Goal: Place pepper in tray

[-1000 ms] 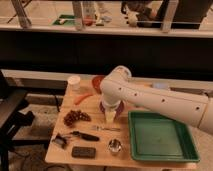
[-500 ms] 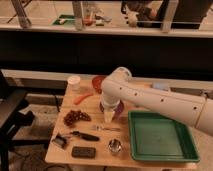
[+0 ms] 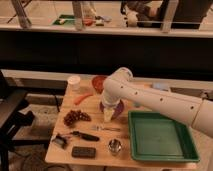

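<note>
The pepper (image 3: 82, 98) is a slim orange-red curved piece lying on the wooden table, left of centre, in front of a white cup. The green tray (image 3: 157, 137) sits at the table's right front and holds nothing. My gripper (image 3: 108, 115) hangs down from the white arm near the table's middle, over the purple bowl (image 3: 119, 108), to the right of the pepper and left of the tray. It holds nothing that I can see.
A red-orange bowl (image 3: 98, 82) and a white cup (image 3: 74, 81) stand at the back. Dark grapes (image 3: 75, 117), a fork (image 3: 107, 128), a black-handled tool (image 3: 84, 135), a dark block (image 3: 83, 151) and a metal cup (image 3: 115, 146) lie in front. A black chair (image 3: 12, 117) stands left.
</note>
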Available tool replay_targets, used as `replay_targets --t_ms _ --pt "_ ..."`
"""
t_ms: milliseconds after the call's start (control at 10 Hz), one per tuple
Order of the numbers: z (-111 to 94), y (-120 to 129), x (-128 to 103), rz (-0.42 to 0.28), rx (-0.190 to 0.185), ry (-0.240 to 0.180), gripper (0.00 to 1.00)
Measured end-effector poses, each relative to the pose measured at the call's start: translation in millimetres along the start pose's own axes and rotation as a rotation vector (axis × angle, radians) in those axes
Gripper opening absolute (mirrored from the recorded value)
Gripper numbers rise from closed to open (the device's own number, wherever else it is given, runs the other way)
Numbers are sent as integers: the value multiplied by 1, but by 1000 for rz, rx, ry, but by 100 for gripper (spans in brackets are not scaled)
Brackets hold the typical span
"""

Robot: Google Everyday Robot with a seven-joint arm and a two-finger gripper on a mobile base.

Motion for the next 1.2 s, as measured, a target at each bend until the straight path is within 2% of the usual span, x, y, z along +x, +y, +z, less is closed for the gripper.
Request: replay_targets --t_ms 300,600,1200 --pt "10 -7 4 9 8 -14 80" --pt "25 -13 -2 2 9 -31 80" --pt "43 -20 1 -3 11 -40 80"
